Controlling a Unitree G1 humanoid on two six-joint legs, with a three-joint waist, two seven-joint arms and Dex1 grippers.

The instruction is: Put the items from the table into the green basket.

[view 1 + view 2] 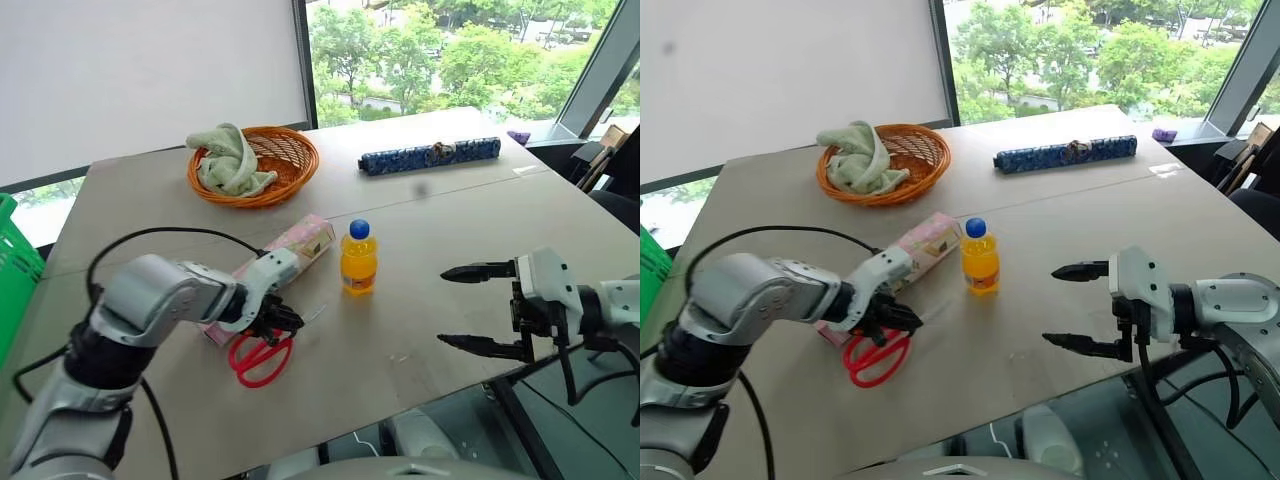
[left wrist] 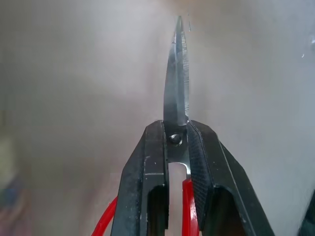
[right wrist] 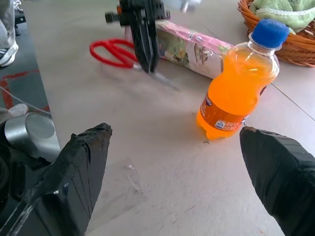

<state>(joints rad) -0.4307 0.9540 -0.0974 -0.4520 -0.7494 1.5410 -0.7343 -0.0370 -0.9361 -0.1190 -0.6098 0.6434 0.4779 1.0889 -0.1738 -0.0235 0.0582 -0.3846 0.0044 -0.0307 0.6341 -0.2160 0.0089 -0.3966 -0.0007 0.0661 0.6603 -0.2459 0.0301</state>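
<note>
**Scissors pinched at the pivot, blades forward — slip risk on the carry**

Scissors are at the near-left part of the table, just in front of the pink box. My left gripper is clamped shut on them right at the pivot screw. The wrist view shows both fingers squeezing the blades near the rivet. Red handles trail back toward me and the blade tip points away and right, toward the orange bottle. Long axis runs diagonal, near-left to far-right, roughly parallel to the box.

Risks as I see them:
- The grip sits on thin smooth metal, so the scissors could swivel or slide out during the swing left to the green basket.
- Handle weight hangs behind the pinch and could tip them.
- The blade tip could snag the box on lift.
- The tip could poke through the basket lattice and hang up.

Right gripper is spread wide, empty, hovering near the bottle, well apart from it.
</note>
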